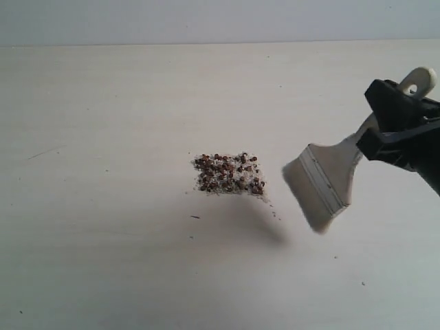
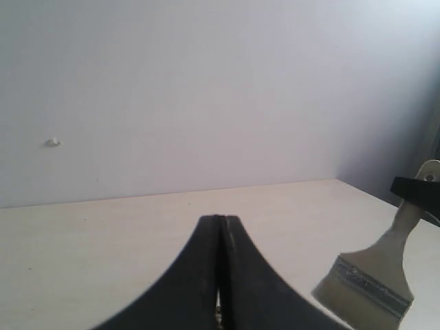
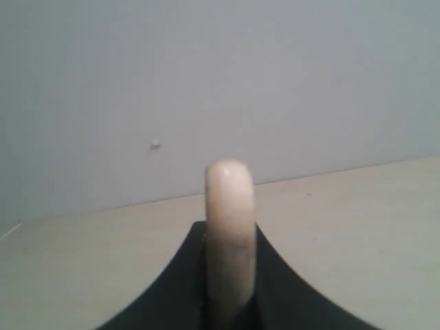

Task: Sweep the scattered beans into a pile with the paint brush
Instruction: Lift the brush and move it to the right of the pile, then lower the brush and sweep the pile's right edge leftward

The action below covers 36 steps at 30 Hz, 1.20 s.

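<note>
The beans (image 1: 228, 173) lie bunched in a small dark reddish-brown patch mixed with whitish crumbs at the table's middle. The paint brush (image 1: 328, 182) hangs tilted above the table to the right of them, bristles down-left, casting a shadow beside the patch. My right gripper (image 1: 393, 130) is shut on its cream handle (image 3: 229, 234), whose end sticks up between the black fingers. The brush (image 2: 377, 275) also shows in the left wrist view. My left gripper (image 2: 220, 227) is shut with nothing in it and is out of the exterior view.
The pale table (image 1: 103, 137) stretches wide around the beans, with a few tiny dark specks (image 1: 195, 217) near the patch. A plain light wall (image 2: 206, 89) rises behind the table's far edge.
</note>
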Available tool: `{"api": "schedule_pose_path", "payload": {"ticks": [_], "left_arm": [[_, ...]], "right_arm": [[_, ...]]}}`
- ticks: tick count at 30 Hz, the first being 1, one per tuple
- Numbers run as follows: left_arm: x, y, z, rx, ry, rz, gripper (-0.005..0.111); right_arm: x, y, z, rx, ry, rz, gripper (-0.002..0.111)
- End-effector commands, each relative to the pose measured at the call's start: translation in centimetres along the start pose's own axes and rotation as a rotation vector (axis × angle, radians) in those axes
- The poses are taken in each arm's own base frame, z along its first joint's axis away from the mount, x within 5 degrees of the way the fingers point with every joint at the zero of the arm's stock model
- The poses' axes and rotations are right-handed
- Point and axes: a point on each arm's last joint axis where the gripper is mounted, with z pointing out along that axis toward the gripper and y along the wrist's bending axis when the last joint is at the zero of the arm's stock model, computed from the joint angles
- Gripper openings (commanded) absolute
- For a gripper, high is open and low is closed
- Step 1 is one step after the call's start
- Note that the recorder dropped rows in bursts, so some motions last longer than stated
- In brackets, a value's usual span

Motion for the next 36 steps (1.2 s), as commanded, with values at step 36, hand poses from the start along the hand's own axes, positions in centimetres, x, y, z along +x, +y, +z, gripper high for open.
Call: {"api": "schedule_pose_path", "payload": {"ticks": [36], "left_arm": [[0.1, 0.0, -0.1, 0.0, -0.01, -0.014, 0.0]], "right_arm": [[-3.3, 8.7, 16.8, -0.281, 1.061, -0.386, 0.0]]}}
